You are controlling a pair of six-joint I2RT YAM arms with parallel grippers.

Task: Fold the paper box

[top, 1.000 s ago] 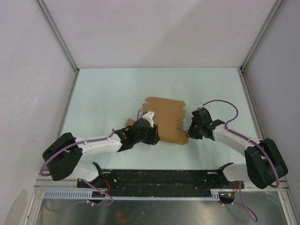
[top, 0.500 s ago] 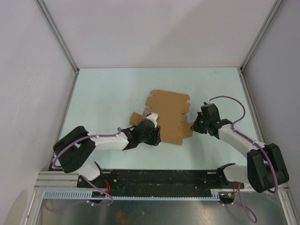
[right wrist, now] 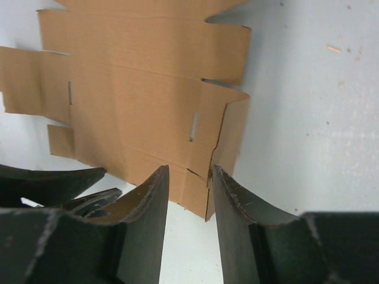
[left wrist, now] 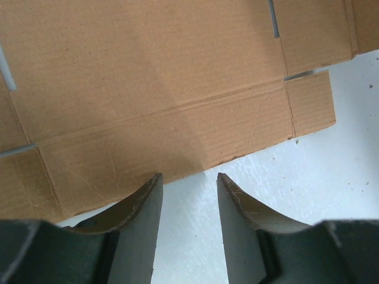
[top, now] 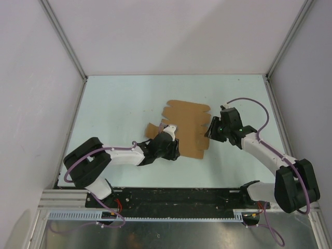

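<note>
Currently, we find the paper box as a flat die-cut sheet lying near the middle of the tabletop, between the two arms. We judge the task to be at an early stage: no wall stands upright, no tab sits in a slot, and no closed shape exists. The one sign of progress is the side flap on the sheet's right edge, which tilts up off the surface along its crease. Every other fold, as far as we can tell, is not yet made.

The left gripper hangs at the near-left edge of the sheet. Its jaws are spread, with bare tabletop between them and the cardboard edge just beyond the tips; they pinch nothing. The right gripper is at the right edge, jaws likewise spread. The near corner of the raised flap shows in the gap past the tips, but we see neither finger pressing on it.

The overhead view gives the layout, with one arm on each side of the sheet, but it resolves neither the jaw gaps nor the flap's lift. The left wrist view adds the crease lines and a small corner tab lying flat. Only the right wrist view shows the flap's lift and its shadow; both wrist views show narrow slots.
</note>
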